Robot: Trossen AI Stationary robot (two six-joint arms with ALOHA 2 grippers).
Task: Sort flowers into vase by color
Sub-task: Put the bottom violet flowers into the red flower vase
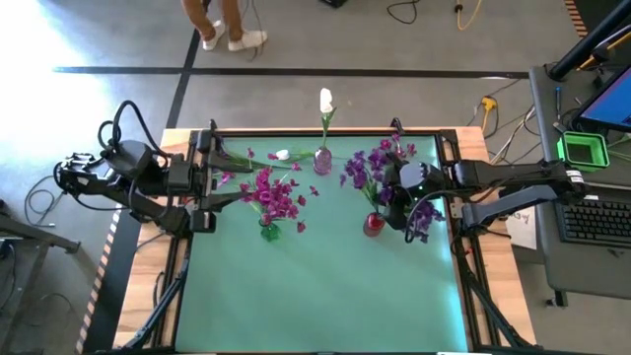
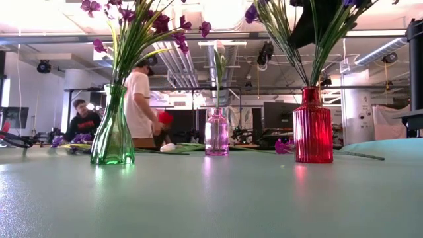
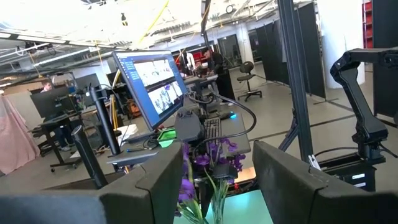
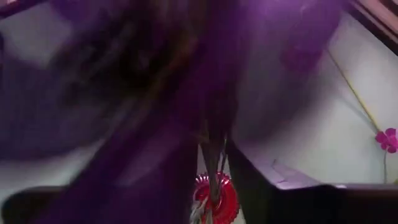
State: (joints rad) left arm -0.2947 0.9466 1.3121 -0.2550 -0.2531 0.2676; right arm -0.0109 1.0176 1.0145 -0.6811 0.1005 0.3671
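Three vases stand on the green mat. The green vase holds magenta flowers. The pink vase holds one white flower. The red vase holds purple flowers. My right gripper hangs open over the red vase, slanting down. The purple flowers' stems run between its fingers into the vase mouth, and blurred blooms hide one finger. My left gripper waits open and raised at the table's left.
A loose white bud and green stems lie at the far left of the mat. A magenta sprig lies behind the red vase. People stand in the room beyond the far edge. The near half of the mat is bare.
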